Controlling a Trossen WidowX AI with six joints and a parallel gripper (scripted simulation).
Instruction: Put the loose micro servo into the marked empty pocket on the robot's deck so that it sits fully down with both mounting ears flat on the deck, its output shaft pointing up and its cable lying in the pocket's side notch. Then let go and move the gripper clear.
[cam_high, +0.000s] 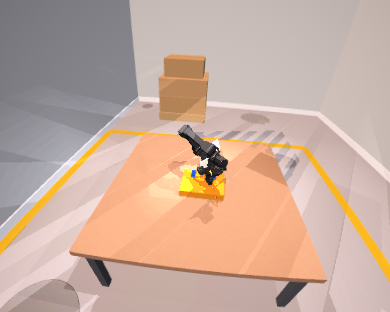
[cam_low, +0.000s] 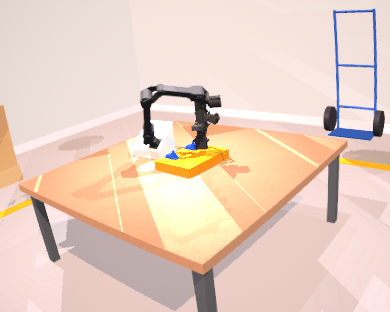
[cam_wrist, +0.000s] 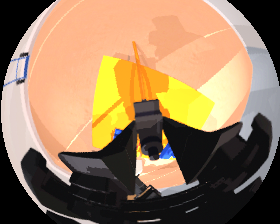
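The yellow deck (cam_high: 187, 189) (cam_low: 172, 167) (cam_wrist: 104, 75) lies on the table. My gripper (cam_high: 210, 180) (cam_low: 201, 145) (cam_wrist: 148, 121) points down over it and is shut on the dark servo (cam_wrist: 147, 107), which shows between the fingertips in the wrist view. An orange cable (cam_wrist: 134, 50) runs from the servo across the deck and past its edge. One blue part (cam_high: 193, 174) (cam_low: 172, 155) (cam_wrist: 117, 133) and another blue part (cam_low: 191, 146) (cam_wrist: 166, 151) stand on the deck either side of the servo. The marked pocket is hidden behind the servo and fingers. I cannot tell the servo's height or seating.
A white sloped block (cam_low: 165, 139) stands beside the arm's base behind the deck. The wooden table (cam_high: 165, 235) (cam_low: 150, 210) carries everything. Cardboard boxes (cam_high: 184, 95) and a blue hand truck (cam_low: 355, 65) stand on the floor away from the table.
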